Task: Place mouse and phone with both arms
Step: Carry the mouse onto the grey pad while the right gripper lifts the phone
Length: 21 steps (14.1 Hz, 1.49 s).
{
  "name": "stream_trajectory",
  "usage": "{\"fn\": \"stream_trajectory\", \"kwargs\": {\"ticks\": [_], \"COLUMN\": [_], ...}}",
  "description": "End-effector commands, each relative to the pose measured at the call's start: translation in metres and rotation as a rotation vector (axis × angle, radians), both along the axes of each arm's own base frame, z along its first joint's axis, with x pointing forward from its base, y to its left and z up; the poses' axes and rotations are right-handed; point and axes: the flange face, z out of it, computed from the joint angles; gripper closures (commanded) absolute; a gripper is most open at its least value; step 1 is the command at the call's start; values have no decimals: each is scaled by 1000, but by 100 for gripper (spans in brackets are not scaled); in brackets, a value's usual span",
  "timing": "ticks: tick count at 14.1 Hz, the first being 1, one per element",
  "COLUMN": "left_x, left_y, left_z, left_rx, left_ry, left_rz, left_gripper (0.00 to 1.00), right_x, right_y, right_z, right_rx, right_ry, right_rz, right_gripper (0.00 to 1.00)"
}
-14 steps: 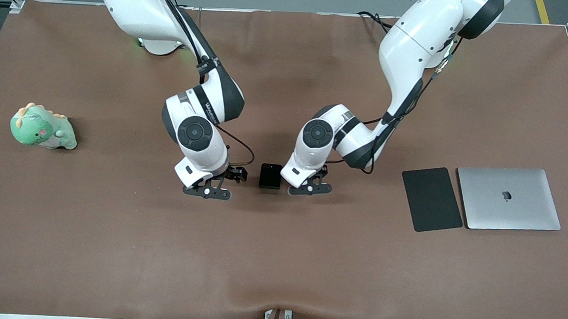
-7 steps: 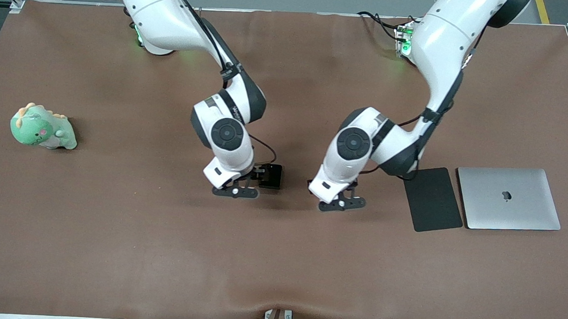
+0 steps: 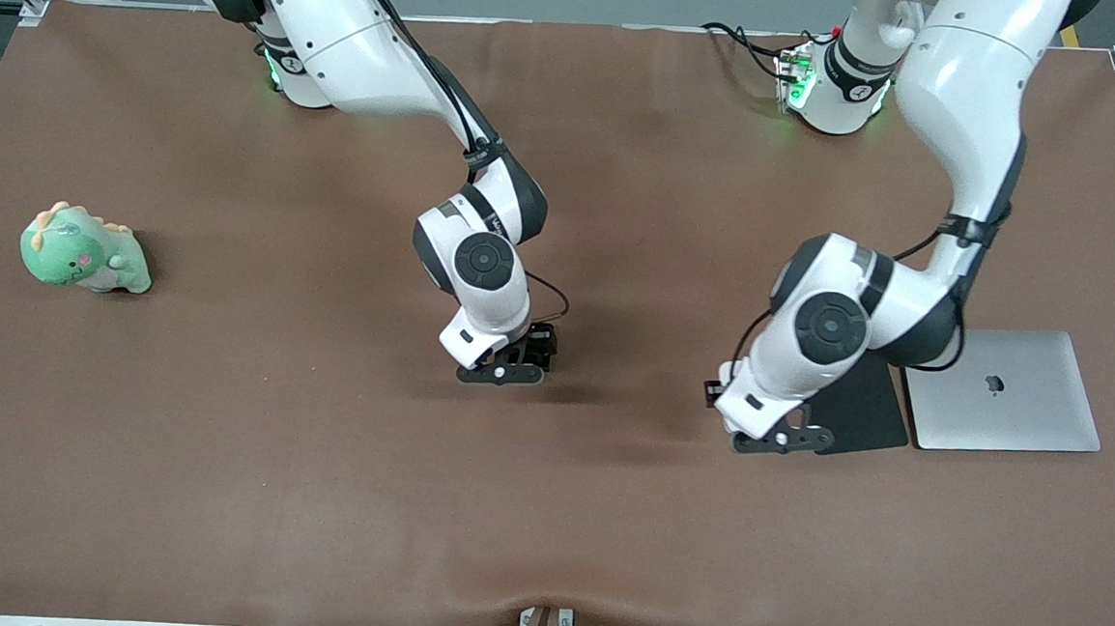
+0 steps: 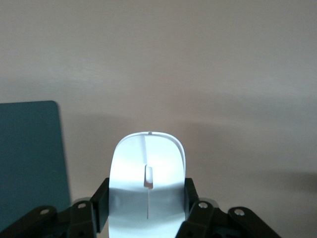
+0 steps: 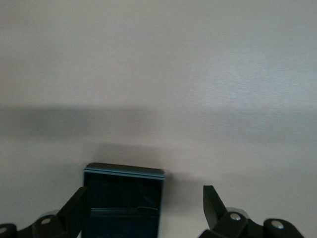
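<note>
The left tool [image 4: 147, 220] is clenched on the mouse [image 4: 147, 191]. In the left wrist view its two black fingers [image 4: 100, 208] press the white shell from both sides, and the rounded end of the mouse projects forward past the fingertips, clear of the brown surface [image 4: 198, 74]. The thin centre line and the small slot on the mouse's top face are visible between the fingers.

In the front view the left tool [image 3: 782, 439] hangs over the edge of the dark pad [image 3: 866, 409] that faces the right arm's end of the surface [image 3: 546, 506]; the mouse itself is mostly hidden under the wrist in that view. In the left wrist view the dark pad [image 4: 29, 158] lies just beside the tool and the mouse. Just beside the pad, toward the left arm's end, lies the closed silver laptop [image 3: 1007, 394].

The right tool [image 5: 143, 208] is released. Its fingers [image 5: 77, 208] stand wide apart, low over the middle of the surface, with the phone [image 5: 124, 203] lying flat between them. The phone sits next to one finger, while a wide gap separates it from the other finger. In the front view the right tool [image 3: 504, 368] covers most of the phone [image 3: 544, 343]; only a black corner shows.

Well apart from both tools, toward the right arm's end, stands a green plush dinosaur [image 3: 85, 250].
</note>
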Motion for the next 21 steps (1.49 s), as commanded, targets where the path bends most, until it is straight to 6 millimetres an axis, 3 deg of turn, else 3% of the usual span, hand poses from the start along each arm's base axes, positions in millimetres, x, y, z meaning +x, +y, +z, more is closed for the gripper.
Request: {"fn": "stream_trajectory", "kwargs": {"ticks": [1, 7, 11, 15, 18, 19, 20, 21], "left_x": [-3, 5, -9, -21, -21, -20, -19, -19], "left_y": [35, 127, 168, 176, 189, 189, 189, 190], "left_z": [-4, -37, -69, -91, -93, -92, -91, -92], "left_rx": [23, 20, 5, -9, -11, -11, -11, -11], "left_ry": [21, 67, 72, 60, 40, 38, 37, 37], "left_rz": [12, 10, 13, 11, 22, 19, 19, 19], "left_gripper": [45, 45, 45, 45, 45, 45, 45, 45], "right_x": [3, -6, -8, -11, -10, -10, -9, -6], "right_y": [8, 25, 28, 29, 29, 29, 27, 25], "right_z": [-1, -15, -22, -29, -30, -31, -31, -30], "right_rx": [-3, 2, -1, -6, -1, 1, 5, 12], "right_ry": [-19, -22, -17, -10, -18, -18, -15, -11], "right_rz": [-10, -33, -42, -57, -56, -58, -68, -94], "right_gripper": [0, 0, 0, 0, 0, 29, 66, 96]}}
